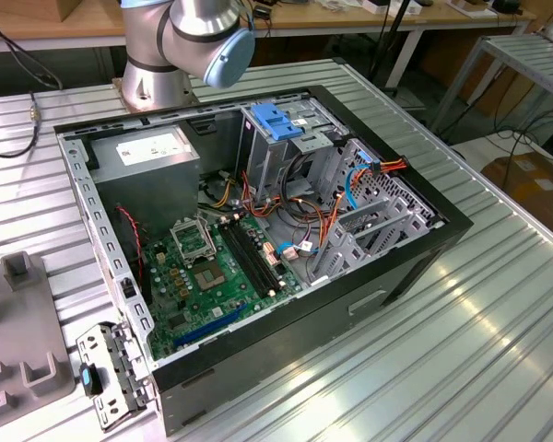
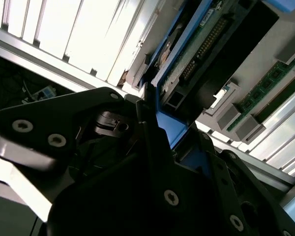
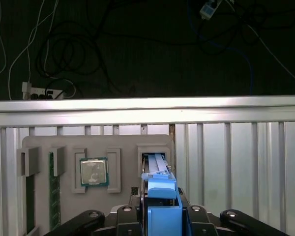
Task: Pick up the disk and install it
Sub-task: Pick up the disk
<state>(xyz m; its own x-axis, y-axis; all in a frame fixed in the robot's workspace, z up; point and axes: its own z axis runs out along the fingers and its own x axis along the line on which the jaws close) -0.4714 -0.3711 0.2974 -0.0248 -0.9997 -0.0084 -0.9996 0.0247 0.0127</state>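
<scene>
Gripper, clamped on disk in holder at 9 o'clock of case, should draw straight out, without tilt.

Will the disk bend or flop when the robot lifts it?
Probably not: the disk stands straight on edge in the grey tray, no sag. Its circuit board, in the second wrist view, looks easy to scratch. Thin and upright, it might tip if the gripper let go.

The arm is cut off at the exterior view's top. In both wrist views the gripper hides part of the disk.
</scene>
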